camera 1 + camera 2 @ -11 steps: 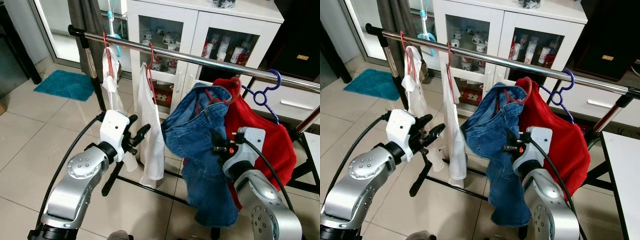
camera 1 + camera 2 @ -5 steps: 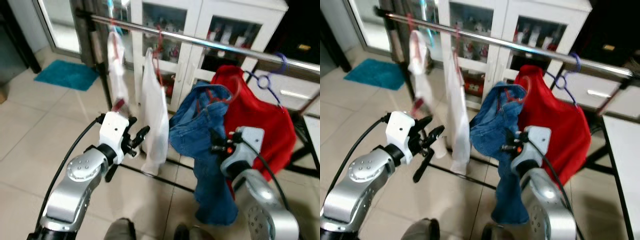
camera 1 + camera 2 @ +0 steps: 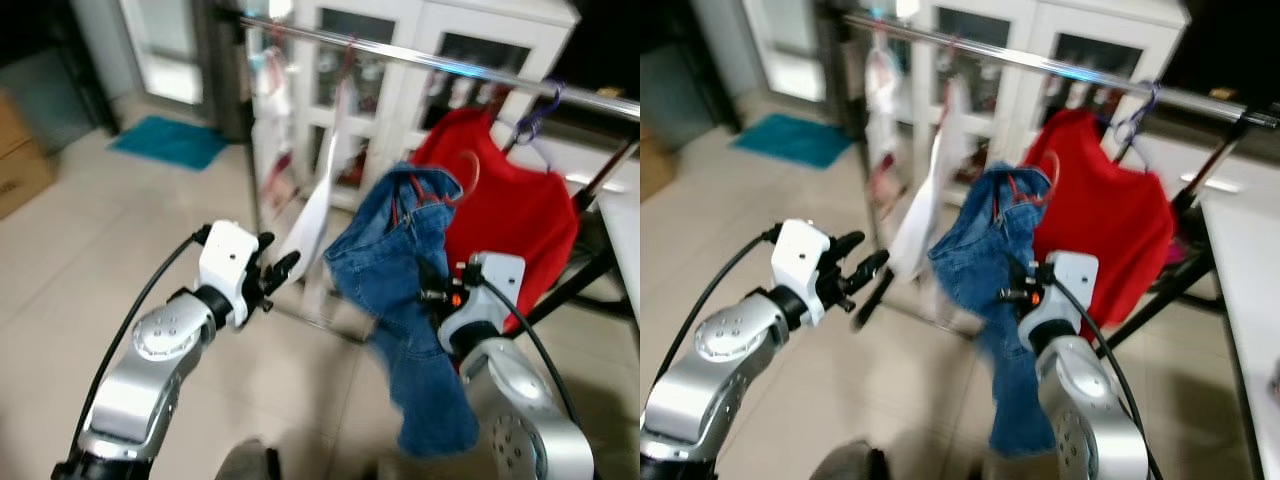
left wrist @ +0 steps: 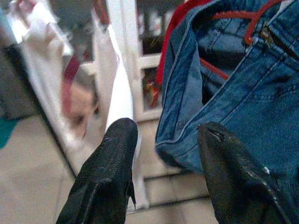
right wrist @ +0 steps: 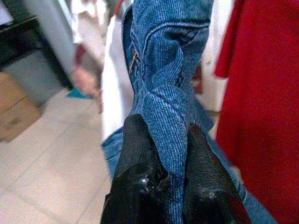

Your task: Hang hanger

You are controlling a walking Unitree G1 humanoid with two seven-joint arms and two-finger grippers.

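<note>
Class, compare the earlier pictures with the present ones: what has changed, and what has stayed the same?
The camera has swung, so the rail sits further off. The white garment now swings out at a slant. Unchanged: the right claw stays shut on the jeans; the left claw stays open and empty.

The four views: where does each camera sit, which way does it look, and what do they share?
Left eye, right eye: head, looking down at the rail; both arms show.
Left wrist: along the open left gripper toward the jeans.
Right wrist: along the right gripper, shut on the jeans.
All share the jeans and the red garment.
</note>
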